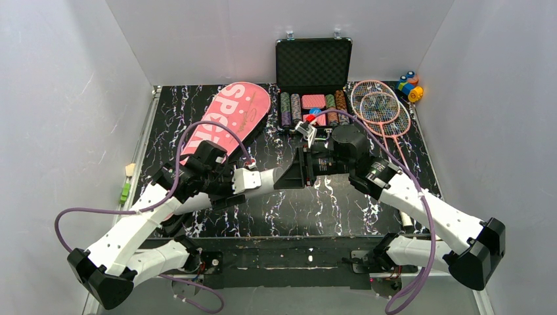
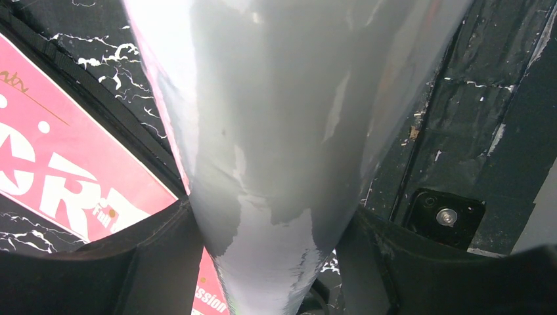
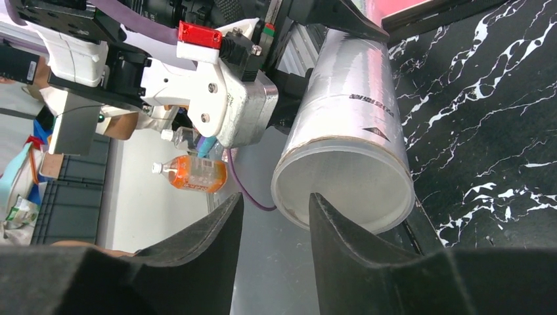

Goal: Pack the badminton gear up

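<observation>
My left gripper (image 1: 226, 180) (image 2: 269, 256) is shut on the long white tube (image 1: 259, 178) (image 2: 276, 131) and holds it tilted above the table, its capped end toward the right arm. My right gripper (image 1: 301, 169) (image 3: 276, 200) stands open just in front of the tube's capped end (image 3: 341, 190). One fingertip (image 3: 322, 203) overlaps the rim and nothing lies between the jaws. The pink "SPORT" bag (image 1: 230, 121) (image 2: 59, 164) lies flat at the back left. Two pink-framed rackets (image 1: 381, 108) lie stacked at the back right.
An open black case of poker chips (image 1: 313, 85) stands at the back centre. Small colourful toy blocks (image 1: 409, 85) sit in the far right corner. White walls enclose the black marbled table (image 1: 328, 203) on three sides.
</observation>
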Robot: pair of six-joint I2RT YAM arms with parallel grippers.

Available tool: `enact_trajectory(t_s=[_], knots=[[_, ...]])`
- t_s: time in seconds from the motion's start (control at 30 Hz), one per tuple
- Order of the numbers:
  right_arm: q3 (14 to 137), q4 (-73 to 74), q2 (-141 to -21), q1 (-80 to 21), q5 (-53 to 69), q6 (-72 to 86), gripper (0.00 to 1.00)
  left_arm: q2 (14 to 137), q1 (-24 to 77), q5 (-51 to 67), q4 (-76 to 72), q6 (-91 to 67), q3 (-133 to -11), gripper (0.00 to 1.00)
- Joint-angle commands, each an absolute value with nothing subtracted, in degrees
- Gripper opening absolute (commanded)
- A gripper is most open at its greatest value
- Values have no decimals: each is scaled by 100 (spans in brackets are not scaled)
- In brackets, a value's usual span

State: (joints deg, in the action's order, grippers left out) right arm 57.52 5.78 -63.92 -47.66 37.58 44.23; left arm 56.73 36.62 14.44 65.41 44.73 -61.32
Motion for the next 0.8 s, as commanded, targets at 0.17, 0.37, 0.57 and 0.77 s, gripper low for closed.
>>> enact_trajectory(t_s=[0.17, 0.37, 0.57, 0.77], knots=[[5615, 59, -5996, -4562, 3963, 4560, 57, 5498, 3688, 1583, 6404, 4460, -6231, 22], [5690, 254, -5828, -4132, 4000, 4540, 58, 5476, 3686, 1591, 6400, 4449, -6211, 22], [5855, 98, -6160, -4122, 4126, 4713, 59, 5494, 3689, 1591, 6402, 4439, -6215, 22], [5827, -63, -6291, -4148, 3976, 4869, 54, 5507, 3687, 1591, 6401, 4439, -6206, 22]])
